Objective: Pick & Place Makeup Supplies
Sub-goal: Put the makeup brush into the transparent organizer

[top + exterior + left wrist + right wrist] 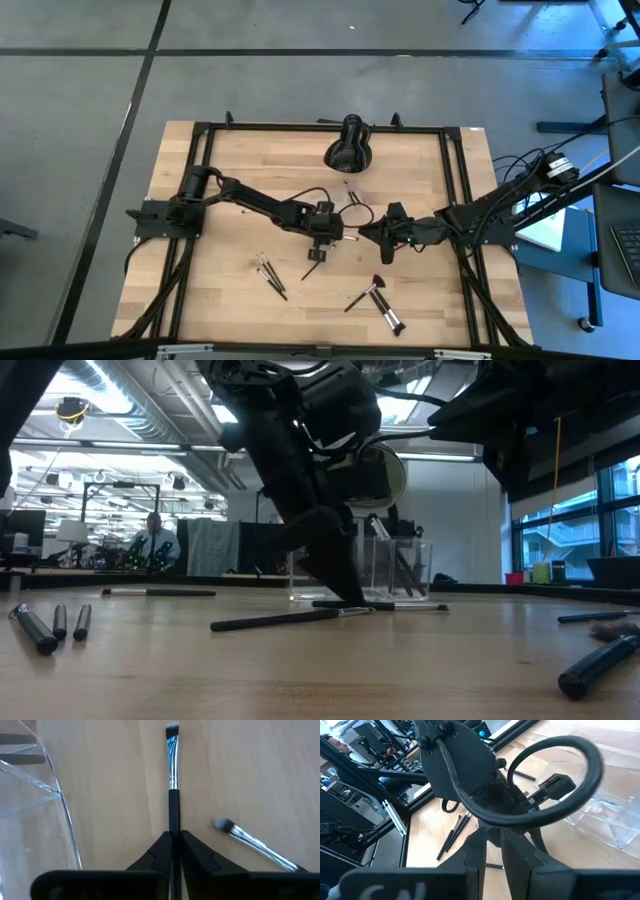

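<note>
Pale butcher-block worktop (230, 300) fills the space between a black frame, with grey floor around it. At its middle the left gripper (175, 851) has its jaws pressed together on the dark handle of a thin brush (172, 780), whose silver ferrule and small dark tip point away across the wood. A second silver-ferruled brush (250, 842) lies just beside it, a clear organiser (35, 795) nearby. More brushes (272, 275) lie scattered toward the front edge. The right gripper (372, 234) hovers close by, jaws nearly together, holding nothing.
</note>
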Motion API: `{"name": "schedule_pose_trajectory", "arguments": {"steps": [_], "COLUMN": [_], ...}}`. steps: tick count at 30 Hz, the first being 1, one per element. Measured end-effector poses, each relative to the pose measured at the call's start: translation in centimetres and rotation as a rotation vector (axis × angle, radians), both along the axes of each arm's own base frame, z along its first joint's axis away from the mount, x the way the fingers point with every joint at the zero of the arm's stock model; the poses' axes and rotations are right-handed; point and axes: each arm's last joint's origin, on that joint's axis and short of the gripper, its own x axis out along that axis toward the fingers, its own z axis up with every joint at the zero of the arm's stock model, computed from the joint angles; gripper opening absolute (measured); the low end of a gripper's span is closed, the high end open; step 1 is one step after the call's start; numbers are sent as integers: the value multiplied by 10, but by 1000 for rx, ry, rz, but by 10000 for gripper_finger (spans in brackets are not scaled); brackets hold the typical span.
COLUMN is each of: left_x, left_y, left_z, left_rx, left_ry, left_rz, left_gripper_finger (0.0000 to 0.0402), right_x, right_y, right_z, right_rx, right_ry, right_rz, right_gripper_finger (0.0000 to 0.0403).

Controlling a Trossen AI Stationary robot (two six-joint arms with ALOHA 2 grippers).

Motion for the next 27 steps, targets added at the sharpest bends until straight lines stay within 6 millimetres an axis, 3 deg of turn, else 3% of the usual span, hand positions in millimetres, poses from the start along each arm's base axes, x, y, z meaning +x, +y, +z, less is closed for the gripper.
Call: {"name": "schedule_pose_trajectory", "arguments": {"steps": [7,17,23,27], "left_x": [-8,-15,-27,-38], "left_y": [-1,0,2,-2], "left_z": [16,73,99,99], "left_rx": [-19,-24,-12,62], "left_ry": [15,-155,-214,-263], "left_rz": [-17,-3,110,223], "left_gripper_finger": [26,26,26,26], "right_x": [0,-1,-12,-14], "right_y": [0,-1,-3,0], "right_z": [1,3,8,-4], "right_rx": [2,-23,-91,-78], "right_ry": [-7,-14,-36,-73], "right_rz": [1,-10,-93,-120], "right_gripper_finger": [58,58,68,95]}}
